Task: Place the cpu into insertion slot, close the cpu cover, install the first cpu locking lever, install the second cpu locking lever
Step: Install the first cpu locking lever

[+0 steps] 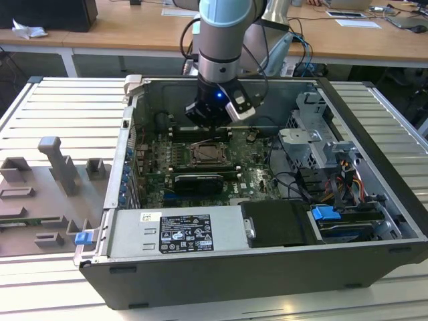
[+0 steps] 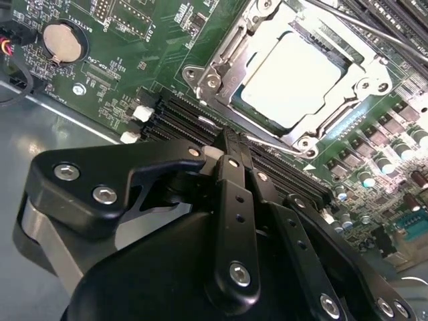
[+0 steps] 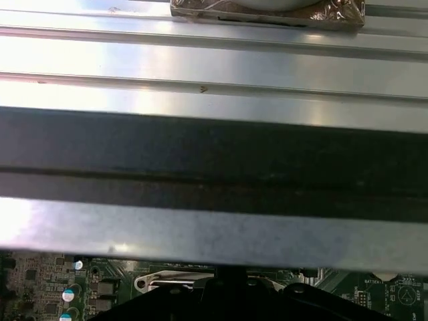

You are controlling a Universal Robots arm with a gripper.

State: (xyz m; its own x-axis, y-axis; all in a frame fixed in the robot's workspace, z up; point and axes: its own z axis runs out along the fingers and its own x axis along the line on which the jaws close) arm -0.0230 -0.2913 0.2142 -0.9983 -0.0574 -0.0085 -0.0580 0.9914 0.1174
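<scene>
- The chip [image 2: 294, 80] lies flat inside the socket [image 2: 221, 80] on the green board [image 2: 107, 73]; its pale top shows through the square window of the cover plate [image 2: 334, 117]. Placing the chip looks finished.
- The cover plate appears to be down over the chip, its silvery frame lying around the chip's edges rather than standing up on its hinge. So closing the cover also looks done, though I cannot tell whether it is pressed fully flat.
- A thin metal lever [image 2: 274, 144] runs along the socket's side nearest the gripper, between the socket and the long black memory slots [image 2: 187, 120]. Whether it is hooked under its catch cannot be made out, and the same goes for the second lever on the socket's far side. By my reading the lever work is what is left, or is in hand.
- In the second wrist view the gripper [image 2: 231, 144] sits just beside the socket, over the memory slots, with its fingers [image 2: 234, 200] brought together into one narrow tip. They look pinched closed with nothing between them, and the tip is next to the near lever; actual contact I cannot confirm.
- In the exterior view the arm [image 1: 224, 40] reaches down into the open computer case [image 1: 221, 281], and the gripper [image 1: 212, 124] hangs right above the socket [image 1: 210, 155], at its far edge.
</scene>
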